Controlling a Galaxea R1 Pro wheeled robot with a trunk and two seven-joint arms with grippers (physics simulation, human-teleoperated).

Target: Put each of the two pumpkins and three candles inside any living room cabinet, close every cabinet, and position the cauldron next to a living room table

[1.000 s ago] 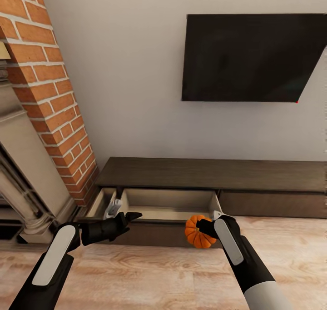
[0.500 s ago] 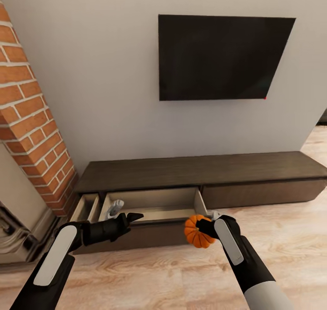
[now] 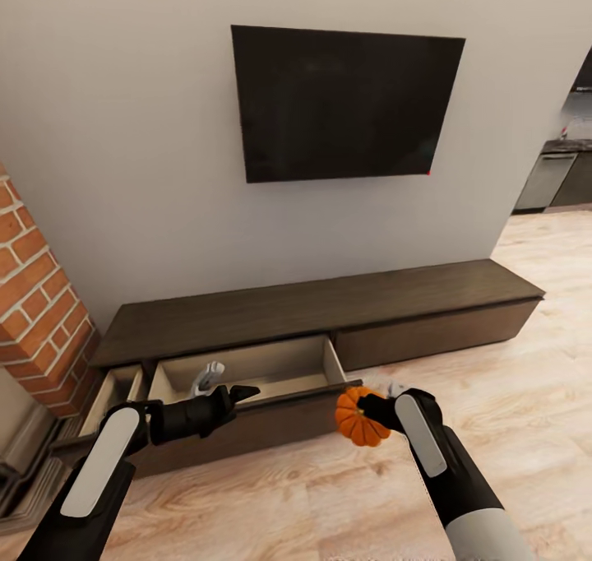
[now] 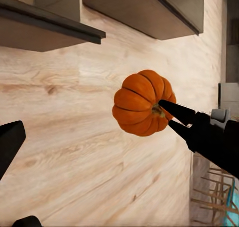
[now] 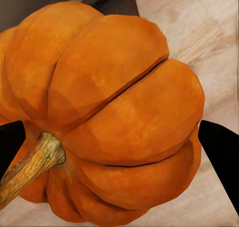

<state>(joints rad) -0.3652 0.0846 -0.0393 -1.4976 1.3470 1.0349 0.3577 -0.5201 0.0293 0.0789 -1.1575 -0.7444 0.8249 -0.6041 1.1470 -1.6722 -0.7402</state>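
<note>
Pumpkin [image 3: 358, 416] in right claw [image 3: 372, 411] — above pale wood floor [image 3: 534, 396]

No readable text, labels or signs anywhere.

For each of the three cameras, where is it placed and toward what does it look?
Head view: from the robot's head, looking down at the cabinet, its open drawer and the TV; both arms show, left gripper open, right gripper holding the pumpkin.
Left wrist view: on the left arm, looking across the wood floor at the pumpkin and right gripper.
Right wrist view: on the right arm, close on the pumpkin between its fingertips.
Shared: all three show the pumpkin.
</note>
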